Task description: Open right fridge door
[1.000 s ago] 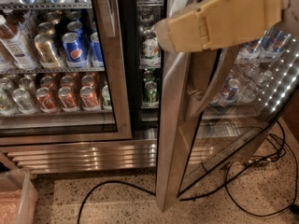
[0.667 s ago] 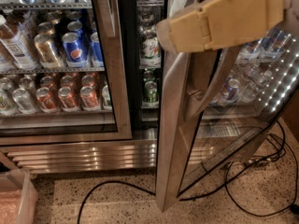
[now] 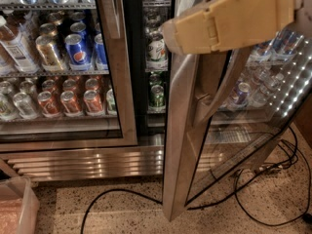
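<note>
The right fridge door (image 3: 181,145) stands swung out toward the camera, its steel edge facing me and its glass panel angled off to the right. Its long steel handle (image 3: 222,94) runs diagonally down the outer face. My gripper (image 3: 214,23), a tan blocky body, reaches in from the upper right, high across the door's top and just above the handle. Whether it touches the door or handle cannot be made out. Cans (image 3: 157,95) on the inner shelves show in the gap the door has left.
The left glass door (image 3: 117,82) is closed, with Pepsi cans (image 3: 78,52) and orange cans (image 3: 70,101) behind it. Black cables (image 3: 273,179) loop over the speckled floor under and right of the open door. A clear plastic bin (image 3: 17,208) sits at the bottom left.
</note>
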Controlling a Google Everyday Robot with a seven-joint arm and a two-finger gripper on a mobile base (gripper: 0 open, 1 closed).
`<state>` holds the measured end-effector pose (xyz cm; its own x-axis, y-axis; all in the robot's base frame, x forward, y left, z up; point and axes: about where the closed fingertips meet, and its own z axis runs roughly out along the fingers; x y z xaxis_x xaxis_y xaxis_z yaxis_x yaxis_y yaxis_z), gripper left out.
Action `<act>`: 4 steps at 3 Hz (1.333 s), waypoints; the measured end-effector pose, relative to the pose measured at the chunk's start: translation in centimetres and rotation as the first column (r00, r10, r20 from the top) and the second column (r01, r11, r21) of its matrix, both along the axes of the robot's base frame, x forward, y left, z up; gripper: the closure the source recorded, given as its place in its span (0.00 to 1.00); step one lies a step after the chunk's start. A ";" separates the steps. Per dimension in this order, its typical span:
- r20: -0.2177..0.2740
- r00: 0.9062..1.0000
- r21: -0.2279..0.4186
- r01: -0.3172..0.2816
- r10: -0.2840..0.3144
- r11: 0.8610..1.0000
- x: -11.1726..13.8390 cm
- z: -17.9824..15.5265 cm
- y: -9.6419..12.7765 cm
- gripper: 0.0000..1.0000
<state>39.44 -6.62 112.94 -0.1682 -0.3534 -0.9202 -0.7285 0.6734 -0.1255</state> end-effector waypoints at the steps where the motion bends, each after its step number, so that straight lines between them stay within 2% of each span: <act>1: 0.000 1.000 0.000 0.000 0.000 1.000 0.0 0.0 0.0 0.00; 4: -0.004 1.000 0.001 -0.015 0.015 1.000 -0.1 0.5 0.2 0.00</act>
